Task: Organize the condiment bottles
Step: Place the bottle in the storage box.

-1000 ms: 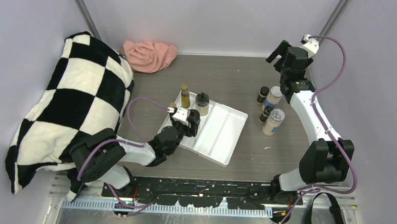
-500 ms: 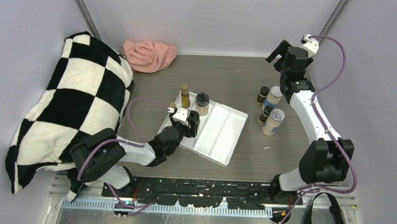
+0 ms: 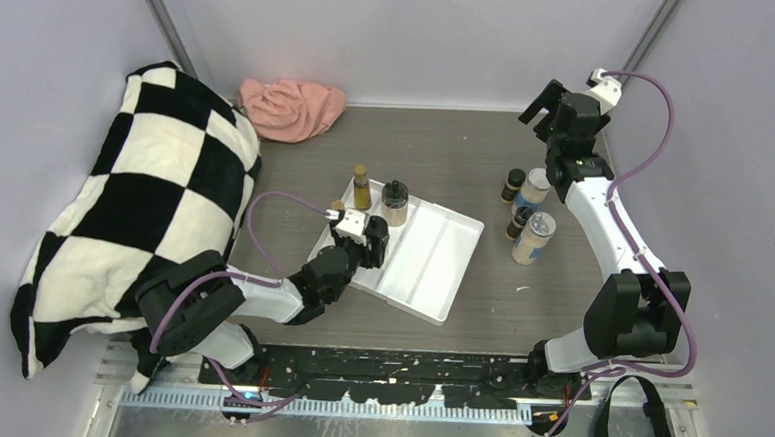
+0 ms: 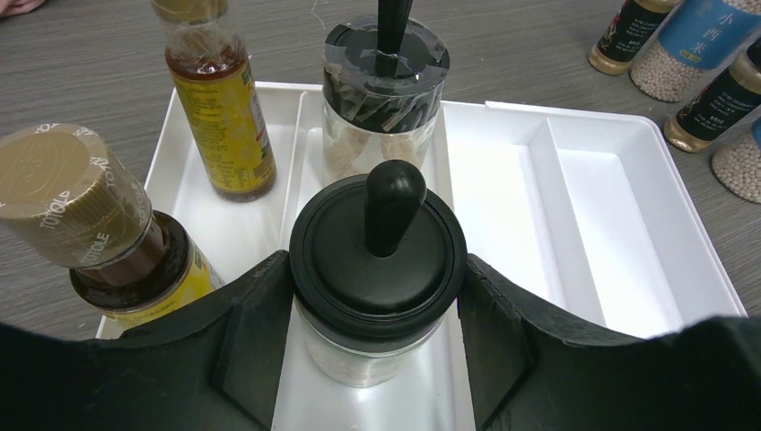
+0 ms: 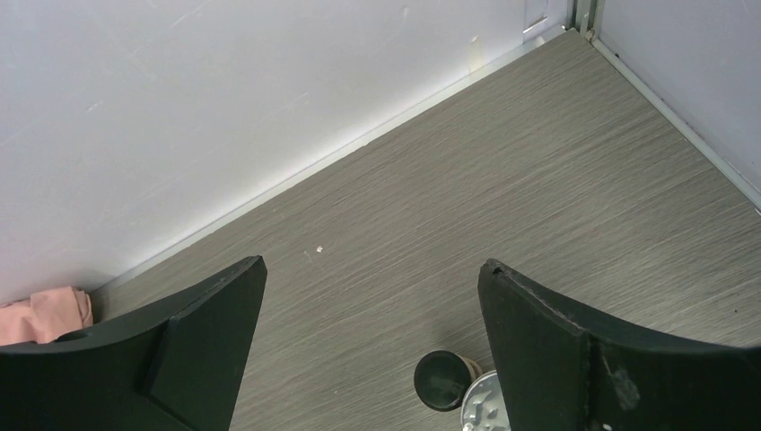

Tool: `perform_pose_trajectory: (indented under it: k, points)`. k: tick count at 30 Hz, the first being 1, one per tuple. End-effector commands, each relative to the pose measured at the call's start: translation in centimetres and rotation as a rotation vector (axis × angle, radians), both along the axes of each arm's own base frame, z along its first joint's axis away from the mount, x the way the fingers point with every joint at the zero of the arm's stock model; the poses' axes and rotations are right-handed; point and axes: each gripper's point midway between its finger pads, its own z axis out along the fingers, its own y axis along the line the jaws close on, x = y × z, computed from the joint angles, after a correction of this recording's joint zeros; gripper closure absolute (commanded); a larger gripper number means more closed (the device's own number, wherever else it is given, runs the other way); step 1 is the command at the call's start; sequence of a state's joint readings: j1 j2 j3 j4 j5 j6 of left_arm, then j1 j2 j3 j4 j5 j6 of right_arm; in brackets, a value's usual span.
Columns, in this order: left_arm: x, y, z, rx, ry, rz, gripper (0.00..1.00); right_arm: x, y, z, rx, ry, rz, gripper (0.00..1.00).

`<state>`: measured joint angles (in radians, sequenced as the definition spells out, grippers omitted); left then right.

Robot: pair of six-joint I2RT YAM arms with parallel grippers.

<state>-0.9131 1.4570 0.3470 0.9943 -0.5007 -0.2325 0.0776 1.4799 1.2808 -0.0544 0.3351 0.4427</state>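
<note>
**Nearly placed: jar in the tray, left hand around it**

So my left hand point(image 4: 375, 278) is about half closed on the jar point(image 4: 377, 238), with my fingers point(image 4: 256, 332) pressed against either side of its black lid. The jar stands upright, knob up, in the narrow lane of the tray point(image 4: 583, 206). It is just in front of the second jar point(image 4: 384, 90) and just right of the yellow bottles point(image 4: 224, 117), which have the leftmost lane. I cannot tell whether its base is fully down on the tray floor.

What matters for the next move, as I judge it, is that the jar's long axis is vertical and sits squarely between my fingers. I reach in low from the near side, forearm slanting across the tray's near-left corner. Letting go should mean spreading sideways and backing off. The near yellow bottle is close by my left finger, so there is little room on that side.

My right hand point(image 5: 372, 263) is wide open and holds nothing. It is raised over the far right corner of the desk point(image 3: 447, 152), fingers nearly level. Below and just nearer than it stand the dark bottles point(image 3: 512, 185) and the shakers point(image 3: 535, 236), on the desk to the right of the tray. They are well apart from my left hand, so the right arm is plainly the nearer one for them.
</note>
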Motion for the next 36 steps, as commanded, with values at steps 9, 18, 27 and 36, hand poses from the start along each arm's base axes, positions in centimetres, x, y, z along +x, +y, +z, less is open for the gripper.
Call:
perform_pose_trajectory:
  k: [9,18,27,36]
  points:
    - [0.0,-0.6,3.3,-0.089,-0.050,0.027,0.86,0.1,0.2,1.7,-0.005,-0.061,-0.005,0.06]
    - [-0.5,-1.1,3.4,-0.081,-0.045,0.016,0.64,0.0,0.3,1.8,-0.004,-0.062,-0.002,0.06]
    - [-0.5,-1.0,3.1,-0.071,-0.040,0.026,0.34,-0.3,0.3,2.1,-0.007,-0.065,-0.003,0.06]
    - [-0.2,-0.8,2.8,-0.058,-0.044,0.044,0.09,-0.4,0.3,2.3,-0.010,-0.068,-0.001,0.06]
